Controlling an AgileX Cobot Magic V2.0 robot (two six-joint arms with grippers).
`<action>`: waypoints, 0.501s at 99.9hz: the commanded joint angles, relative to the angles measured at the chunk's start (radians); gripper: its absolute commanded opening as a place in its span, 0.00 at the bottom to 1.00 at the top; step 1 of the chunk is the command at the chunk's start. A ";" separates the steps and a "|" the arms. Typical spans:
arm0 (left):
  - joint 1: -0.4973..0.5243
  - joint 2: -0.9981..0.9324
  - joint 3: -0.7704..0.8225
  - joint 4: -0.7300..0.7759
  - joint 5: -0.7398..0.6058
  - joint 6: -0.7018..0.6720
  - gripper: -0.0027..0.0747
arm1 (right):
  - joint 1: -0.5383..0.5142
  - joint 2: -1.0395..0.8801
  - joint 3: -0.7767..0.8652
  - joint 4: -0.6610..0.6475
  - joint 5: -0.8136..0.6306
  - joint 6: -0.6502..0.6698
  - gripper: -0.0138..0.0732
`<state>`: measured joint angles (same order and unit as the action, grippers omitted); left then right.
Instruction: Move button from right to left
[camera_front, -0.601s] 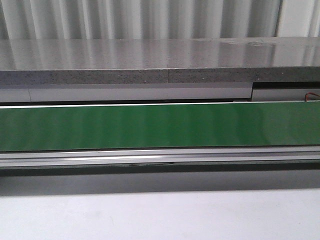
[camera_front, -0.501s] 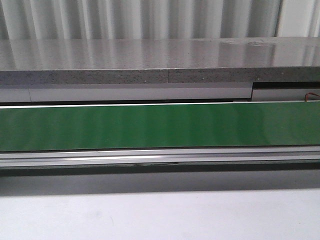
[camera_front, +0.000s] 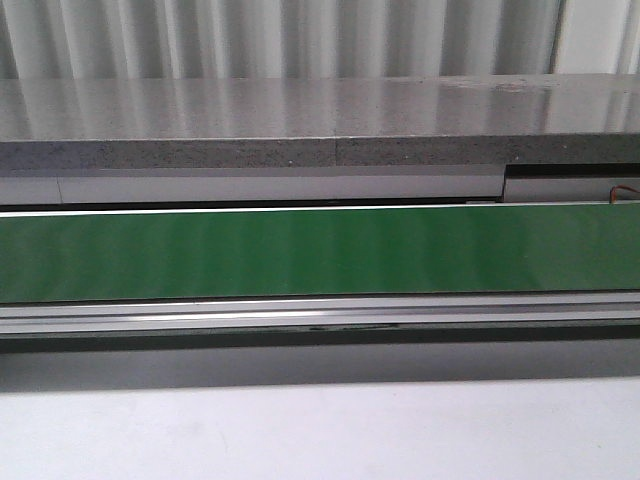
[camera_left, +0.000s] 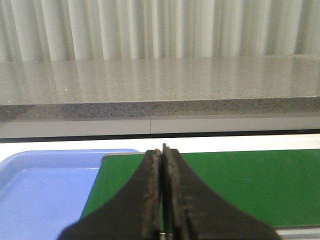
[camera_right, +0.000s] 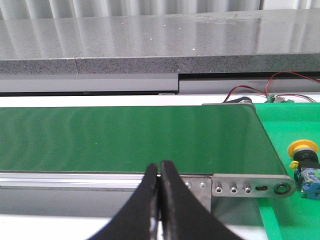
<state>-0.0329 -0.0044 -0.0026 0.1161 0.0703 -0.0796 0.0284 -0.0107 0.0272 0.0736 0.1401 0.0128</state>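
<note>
The button (camera_right: 305, 166) shows only in the right wrist view: a yellow mushroom head, black collar and blue-and-clear block. It lies on a green surface (camera_right: 295, 125) just past the right end of the green conveyor belt (camera_right: 130, 137). My right gripper (camera_right: 159, 166) is shut and empty, in front of the belt's near rail, well to the left of the button. My left gripper (camera_left: 162, 150) is shut and empty, over the left end of the belt (camera_left: 240, 180). Neither gripper shows in the front view.
A blue tray (camera_left: 40, 185) sits beside the belt's left end. A grey stone ledge (camera_front: 320, 125) runs behind the belt (camera_front: 320, 250). A metal end bracket (camera_right: 250, 186) and red wires (camera_right: 280, 80) are at the belt's right end.
</note>
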 joint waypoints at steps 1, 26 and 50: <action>0.001 -0.035 0.025 -0.001 -0.082 -0.006 0.01 | 0.000 -0.013 -0.018 -0.006 -0.081 -0.004 0.08; 0.001 -0.035 0.025 -0.001 -0.082 -0.006 0.01 | 0.000 -0.010 -0.056 -0.006 -0.172 -0.004 0.08; 0.001 -0.035 0.025 -0.001 -0.082 -0.006 0.01 | 0.000 0.155 -0.359 -0.018 0.204 -0.005 0.08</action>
<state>-0.0329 -0.0044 -0.0026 0.1161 0.0703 -0.0796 0.0284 0.0450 -0.1897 0.0716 0.2652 0.0128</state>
